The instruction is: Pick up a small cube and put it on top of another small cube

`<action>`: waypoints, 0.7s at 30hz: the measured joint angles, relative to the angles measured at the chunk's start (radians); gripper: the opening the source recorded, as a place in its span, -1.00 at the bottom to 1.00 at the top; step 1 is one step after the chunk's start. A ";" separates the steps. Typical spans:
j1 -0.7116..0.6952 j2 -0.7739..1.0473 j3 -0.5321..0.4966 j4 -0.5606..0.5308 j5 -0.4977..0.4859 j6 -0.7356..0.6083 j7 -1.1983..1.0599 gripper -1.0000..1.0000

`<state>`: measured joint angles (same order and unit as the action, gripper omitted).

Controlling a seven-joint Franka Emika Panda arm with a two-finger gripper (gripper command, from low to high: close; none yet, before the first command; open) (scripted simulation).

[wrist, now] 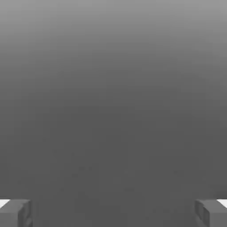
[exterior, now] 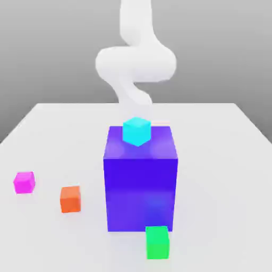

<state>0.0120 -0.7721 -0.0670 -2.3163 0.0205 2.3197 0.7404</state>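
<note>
The small magenta-pink cube (exterior: 24, 182) lies on the white table (exterior: 223, 159) at the exterior view's left, apart from everything else. A small orange cube (exterior: 70, 199) sits a little to its right and nearer the front. A small green cube (exterior: 158, 242) rests in front of the big blue-purple block (exterior: 141, 183). A small cyan cube (exterior: 136, 131) sits on that block's top, near its middle. In the hand view my gripper (wrist: 113, 215) is open, its grey fingertips (wrist: 15, 213) far apart with nothing between them.
My white arm (exterior: 135, 64) curls down behind the big block and the cyan cube. The big block stands mid-table, far taller than the small cubes. The orange cube lies between the magenta cube and the block, and bare table lies on the exterior view's right.
</note>
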 joint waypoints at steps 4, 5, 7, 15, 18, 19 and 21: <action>0.022 0.053 -0.108 -0.027 0.033 0.032 -0.098 0.00; 0.027 0.067 -0.133 -0.033 0.040 0.040 -0.121 0.00; 0.039 0.096 -0.183 -0.046 0.055 0.055 -0.168 0.00; 0.085 0.229 -0.369 -0.097 0.120 0.116 -0.357 0.00; 0.099 0.285 -0.429 -0.116 0.151 0.138 -0.431 0.00; 0.102 0.305 -0.447 -0.122 0.163 0.145 -0.458 0.00; 0.114 0.343 -0.489 -0.135 0.182 0.159 -0.507 0.00</action>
<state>0.1262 -0.4287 -0.5558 -2.4512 0.2026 2.4792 0.2332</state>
